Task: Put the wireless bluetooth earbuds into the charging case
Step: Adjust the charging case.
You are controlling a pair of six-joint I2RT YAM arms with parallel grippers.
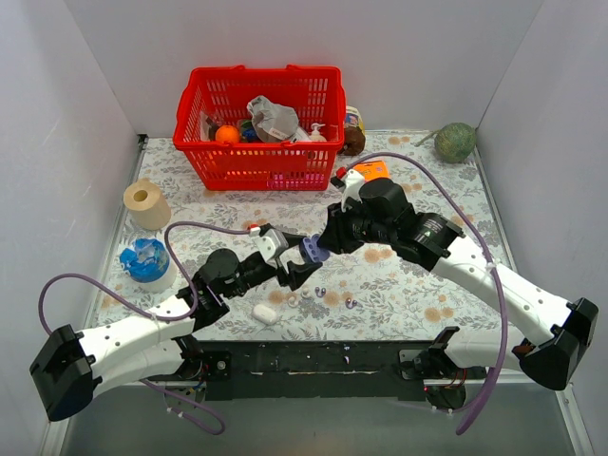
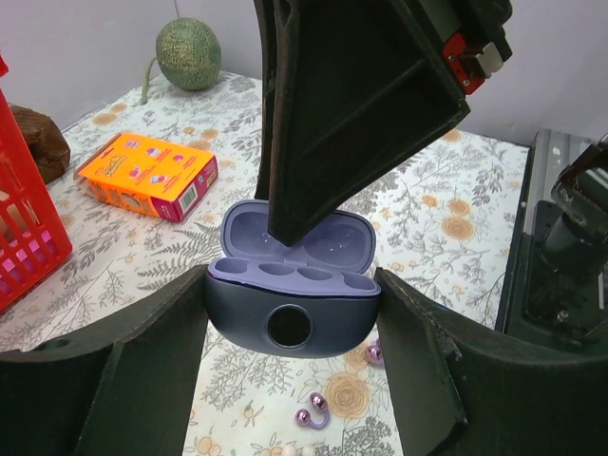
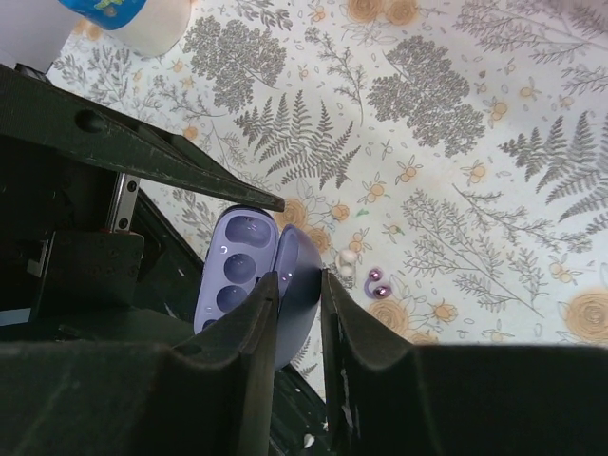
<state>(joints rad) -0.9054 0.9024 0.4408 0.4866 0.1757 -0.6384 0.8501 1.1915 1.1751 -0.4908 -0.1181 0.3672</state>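
Jaws of your left gripper are clamped on either side of the charging case, holding it up off the table between the two arms, with the lid swung open and the purple inside facing up. Your right gripper has its two fingers pressed close on the edge of that lid, pinching it. You have both earbuds lying loose on the table, just on the near side of the case and a little apart from each other.
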